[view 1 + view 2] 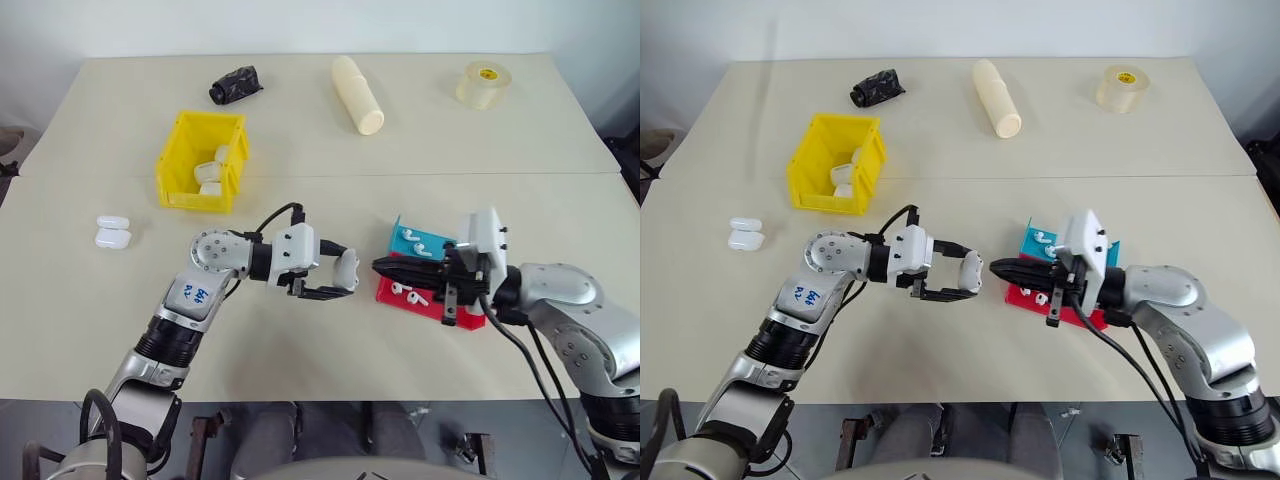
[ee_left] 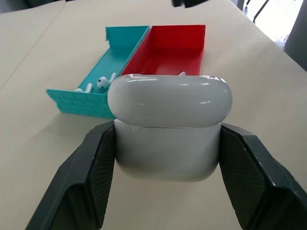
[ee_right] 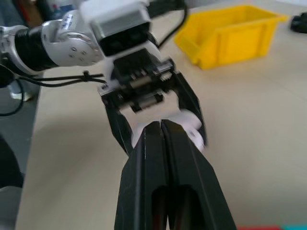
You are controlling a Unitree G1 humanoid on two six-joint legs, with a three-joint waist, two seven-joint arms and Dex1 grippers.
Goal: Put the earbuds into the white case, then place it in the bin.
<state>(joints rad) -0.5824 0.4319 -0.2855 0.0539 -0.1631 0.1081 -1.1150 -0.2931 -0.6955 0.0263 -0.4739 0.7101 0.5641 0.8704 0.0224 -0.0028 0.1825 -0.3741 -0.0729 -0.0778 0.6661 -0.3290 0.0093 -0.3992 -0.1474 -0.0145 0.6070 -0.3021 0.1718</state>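
The white case [image 1: 346,268] is up off the table, lid forward, clamped between the two black fingers of the left gripper [image 1: 336,272]; in the left wrist view those fingers [image 2: 81,182] press flat against its two sides. It hangs near the middle of the table [image 1: 300,340], at about four o'clock from the bin [image 1: 201,160].

Facing it from three o'clock is the right gripper [image 1: 385,266], its fingers pressed together with nothing visible between them, tips just short of the case. In the right wrist view the closed tips [image 3: 160,132] sit right in front of the case [image 3: 188,125].

Under and behind the right gripper lie two small trays side by side: a blue tray [image 1: 412,240] and a red tray [image 1: 420,298]. Earbuds [image 1: 418,245] lie loose in the blue one, and more white earbuds [image 1: 408,291] show in the red one.

The yellow bin stands at about ten o'clock from the held case and has several white cases [image 1: 213,172] already in it. Two further white cases [image 1: 113,232] lie close together, at nine o'clock near the table's left edge.

Along the far side, from eleven to one o'clock: a crumpled black object [image 1: 235,85], a cream cylinder [image 1: 358,94] lying on its side, and a roll of clear tape [image 1: 484,84] whose core carries a label too small to read. The left forearm bears a handwritten blue mark [image 1: 193,293] that I cannot make out.
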